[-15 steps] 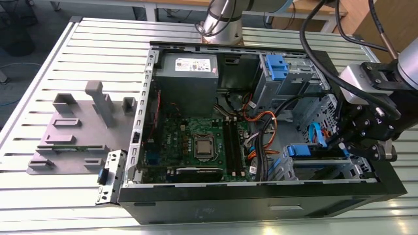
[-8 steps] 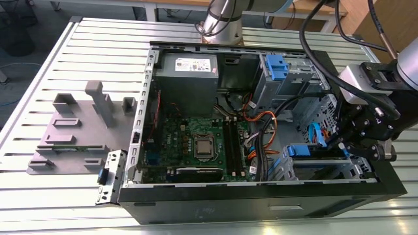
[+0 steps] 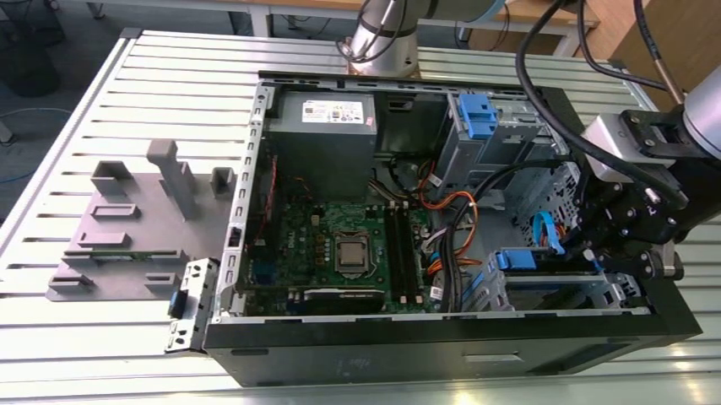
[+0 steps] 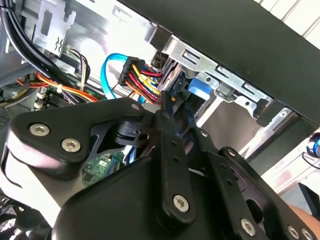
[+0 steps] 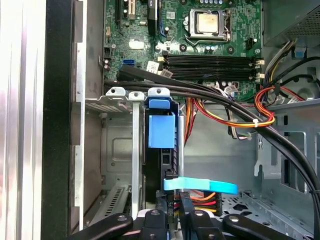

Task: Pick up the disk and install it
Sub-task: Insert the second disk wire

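Disk (image 5: 162, 131) sits edge-on inside the drive cage (image 5: 120, 145) of the open PC case (image 3: 451, 333), blue carrier tab facing the camera in first wrist view; also seen in exterior view (image 3: 529, 260), at the case's corner toward the exterior view's right. End effector (image 5: 172, 212) sits right at disk's rear end by the blue SATA cable (image 5: 200, 186) and power plug, fingers close together; can't tell if clenched on anything. Motherboard (image 3: 338, 245) beyond. Grey slotted stand (image 3: 124, 228) on tabletop (image 3: 90, 337), well apart.
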Tool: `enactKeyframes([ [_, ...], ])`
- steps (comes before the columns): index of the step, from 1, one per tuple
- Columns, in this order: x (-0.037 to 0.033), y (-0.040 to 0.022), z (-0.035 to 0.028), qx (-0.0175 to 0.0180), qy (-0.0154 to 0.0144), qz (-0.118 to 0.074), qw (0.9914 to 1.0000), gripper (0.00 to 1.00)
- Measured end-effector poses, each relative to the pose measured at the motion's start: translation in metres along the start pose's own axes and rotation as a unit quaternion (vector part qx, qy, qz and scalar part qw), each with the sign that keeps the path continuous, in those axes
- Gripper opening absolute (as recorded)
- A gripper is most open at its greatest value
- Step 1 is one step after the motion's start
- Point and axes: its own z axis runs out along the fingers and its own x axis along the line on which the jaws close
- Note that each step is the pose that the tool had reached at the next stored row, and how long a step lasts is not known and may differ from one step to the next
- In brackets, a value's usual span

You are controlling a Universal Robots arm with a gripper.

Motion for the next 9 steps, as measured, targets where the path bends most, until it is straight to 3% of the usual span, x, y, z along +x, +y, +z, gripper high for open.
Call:
enactKeyframes([
  [4, -0.0004, 0.0002, -0.0064, 0.0, -0.0002, 0.0, 1.0, 0.24],
  [9, -0.0011, 0.0007, -0.0189, 0.0, -0.0001, 0.0, 1.0, 0.24],
])
